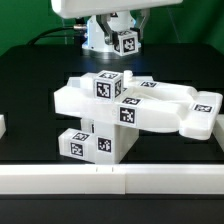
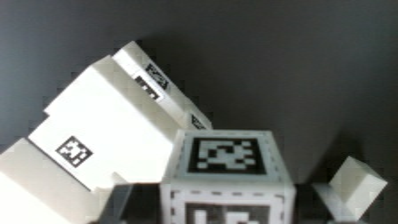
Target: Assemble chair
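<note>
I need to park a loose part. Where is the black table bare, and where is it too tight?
Bare table shows on the exterior view's left of the chair assembly, back toward the robot base, and in a narrower strip on the right beyond the slab. The centre is crowded: stacked tagged blocks fill it.

A small cube (image 1: 106, 85) sits atop the chair (image 1: 150, 110), another cube (image 1: 95, 142) beneath it.
</note>
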